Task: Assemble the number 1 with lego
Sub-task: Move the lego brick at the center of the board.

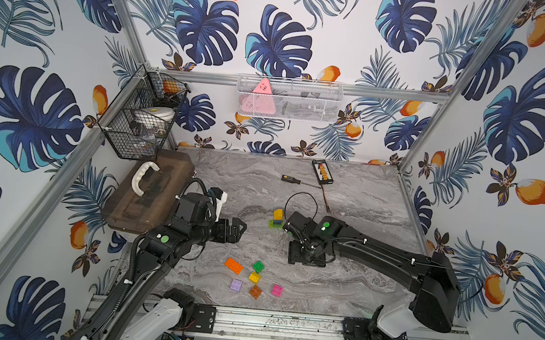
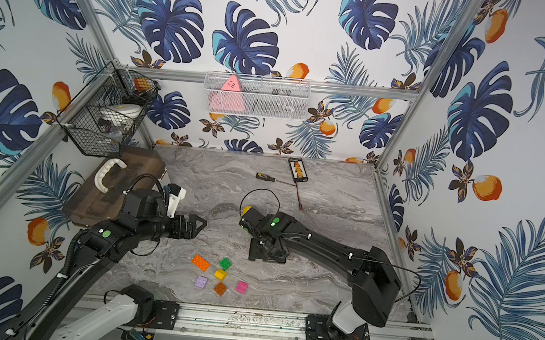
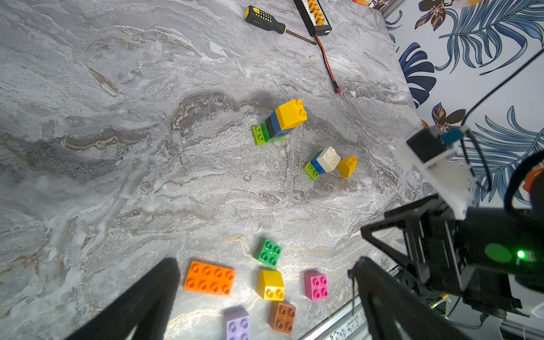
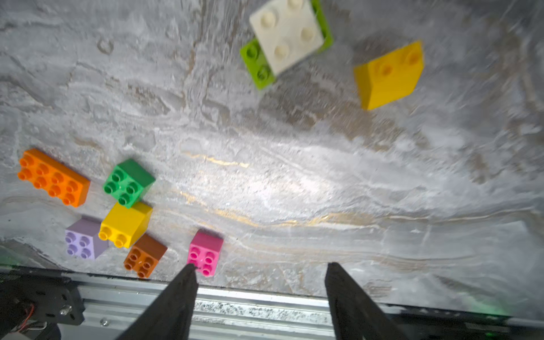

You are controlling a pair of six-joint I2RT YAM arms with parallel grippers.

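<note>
the right gripper [image 4: 260,265] hangs over the tabletop [image 1: 361,219] with its jaws partly apart and nothing between them. near it, outside the jaws, sit a short stack [image 4: 287,32], white on blue on a lime base, and just beside that a loose yellow brick [image 4: 388,75] tipped onto its side, apart from the stack. in both top views this arm hides the two. just beside its wrist stands the taller stack [image 1: 277,218], yellow, blue and black on a lime base that pokes out one side. i judge the coming move turns on the pink brick. the right arm is much the nearer, and the brick has its studs up, so it can press onto a column.

the left gripper [image 1: 232,230] is spread wide and empty, pointing across toward the stacks and apart from them.

nearer the front rail, between the arm bases, lies the spare lego. an orange long brick [image 1: 233,265] has its long axis slanted to the rail. around it are a green brick [image 1: 258,266], a second yellow brick [image 1: 254,277], a purple brick [image 1: 236,285], a brown brick [image 1: 255,292] and a pink brick [image 1: 276,290].

a brown case [image 1: 147,197] lies shut at the left, its contents too murky to tell. a black wire basket [image 1: 133,125] on the frame holds something white and round. a white mesh basket [image 1: 287,98] on the rear wall holds a pink triangular piece.
</note>
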